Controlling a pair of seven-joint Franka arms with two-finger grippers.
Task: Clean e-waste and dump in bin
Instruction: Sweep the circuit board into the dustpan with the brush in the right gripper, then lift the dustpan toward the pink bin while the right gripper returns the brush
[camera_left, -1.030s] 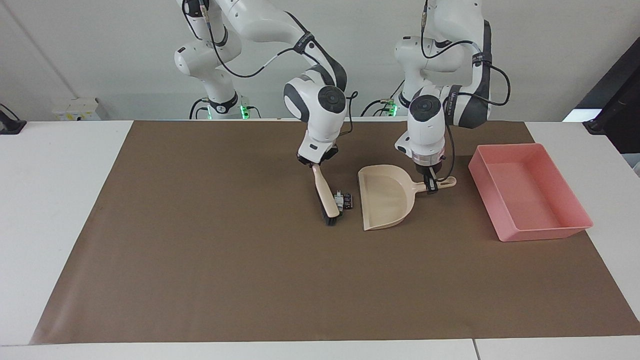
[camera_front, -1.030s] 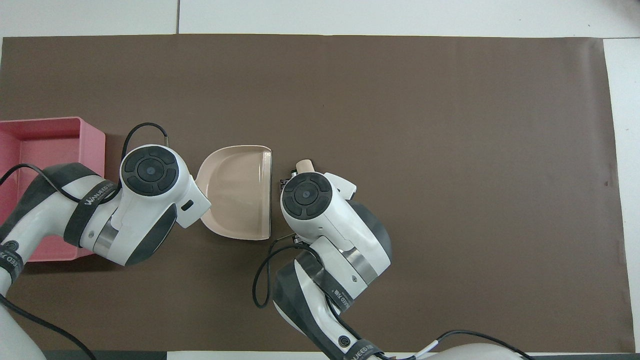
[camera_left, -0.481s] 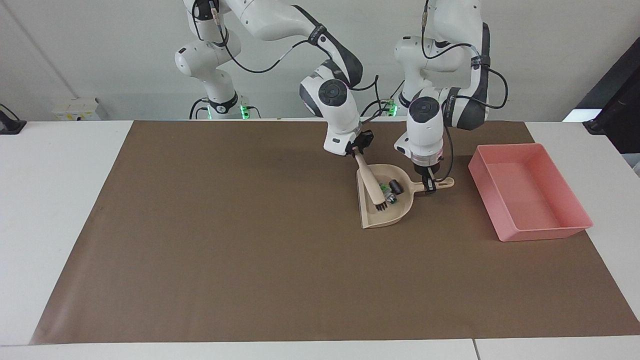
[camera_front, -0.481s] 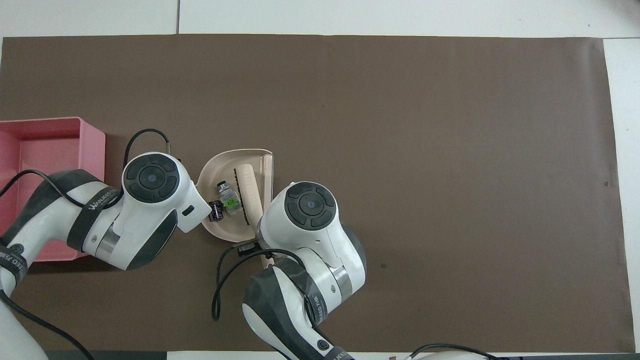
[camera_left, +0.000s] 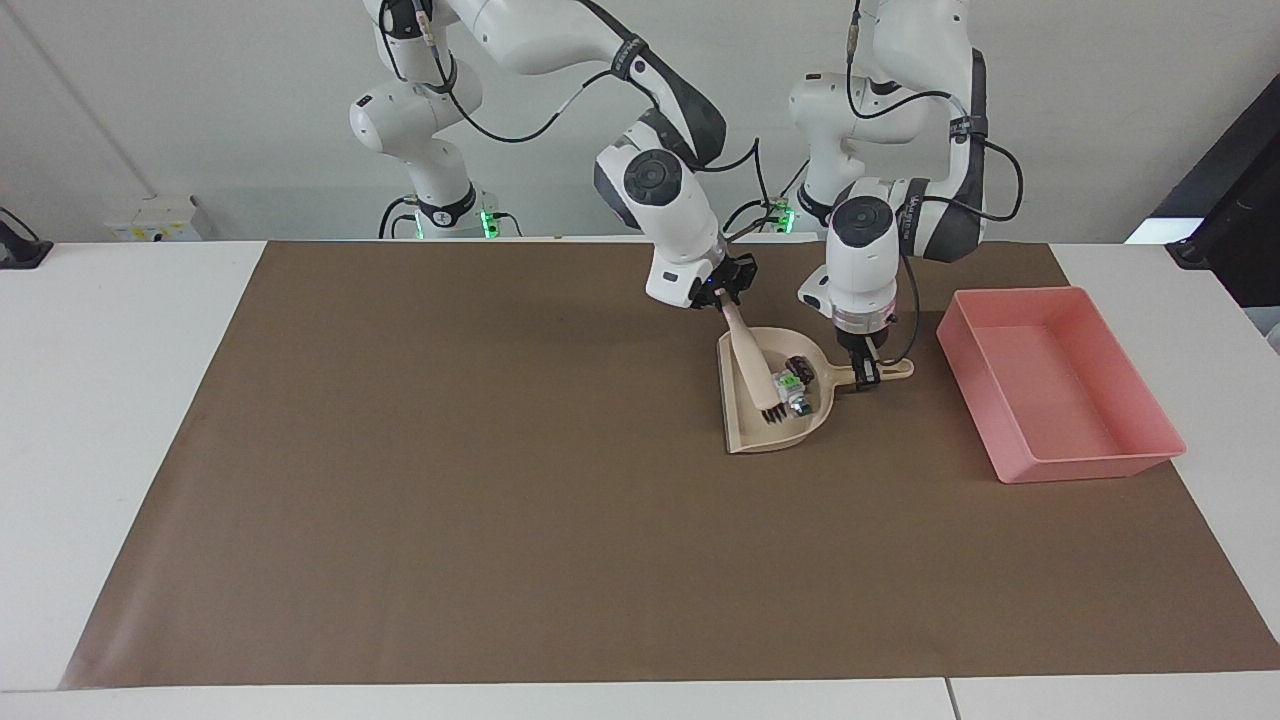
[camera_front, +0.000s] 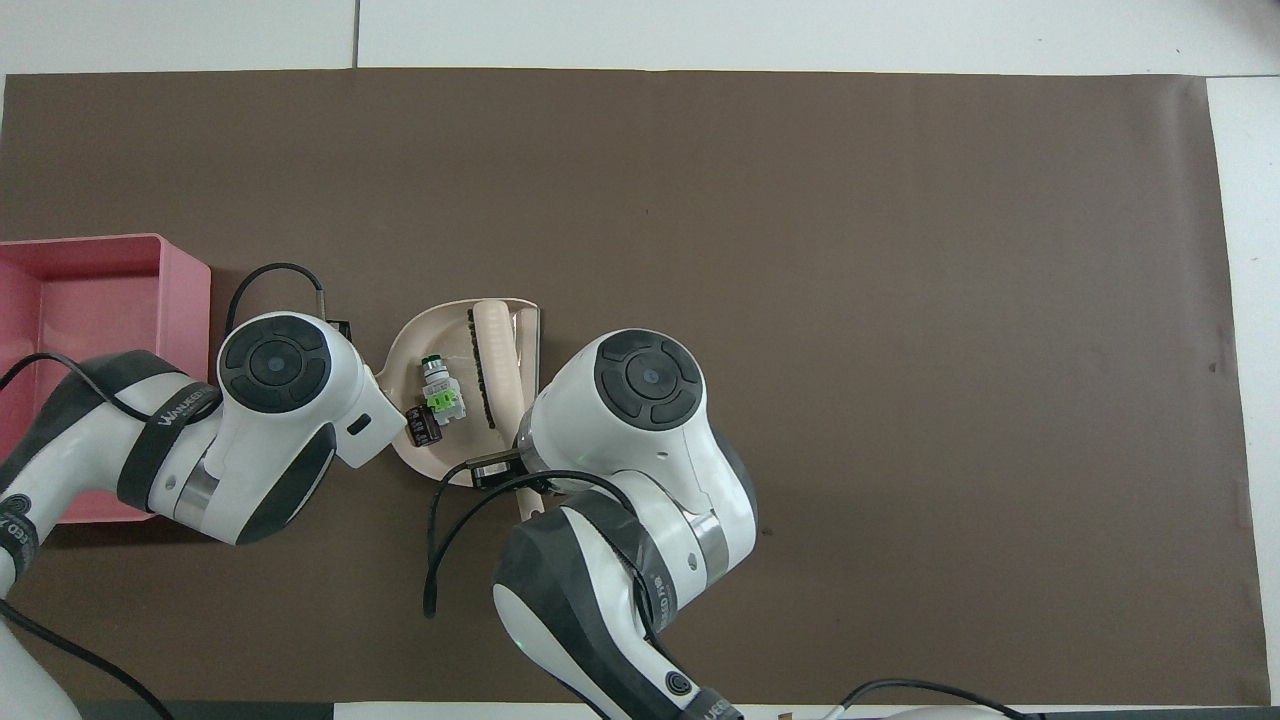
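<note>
The beige dustpan (camera_left: 745, 425) lies on the brown mat, beside the pink bin (camera_left: 1085, 467). The e-waste is in the pan: a white bit with a green tip (camera_left: 795, 388) and a small black piece (camera_left: 797, 366). My left gripper (camera_left: 864, 372) is shut on the dustpan's handle. My right gripper (camera_left: 728, 298) is shut on the handle of a beige brush (camera_left: 755, 365), whose black bristles rest inside the pan beside the bits. The overhead view shows the pan (camera_front: 440, 325), the green-tipped bit (camera_front: 440, 392), the black piece (camera_front: 423, 425) and the brush (camera_front: 495, 360). Both grippers are hidden under their hands there.
The bin (camera_front: 190, 290) stands at the left arm's end of the mat and holds nothing. The brown mat (camera_left: 450, 480) covers most of the white table.
My right gripper swept the brush from the mat into the dustpan, pushing the bits in with it. The bits then stayed near the handle, and the pan shifted slightly toward the bin.
</note>
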